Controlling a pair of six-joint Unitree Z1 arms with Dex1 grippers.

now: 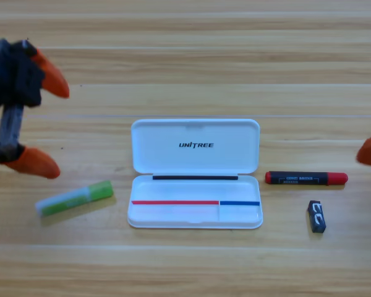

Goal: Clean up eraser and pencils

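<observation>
Likely light and rigid, the green-ended pencil (75,198) near the table's left edge suits a mid-shaft pinch; left gripper (47,125) hovers with jaws spread.

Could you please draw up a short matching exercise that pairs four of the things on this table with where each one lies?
Things:
1. green-ended pencil
2. red-ended pencil
3. eraser
4. left gripper

Places:
A. right of the open case, level with its hinge
B. above the table's left side, jaws wide apart
C. left of the case, lying tilted
D. right of the case, nearest the front edge

Pairs: 1-C, 2-A, 3-D, 4-B
</observation>
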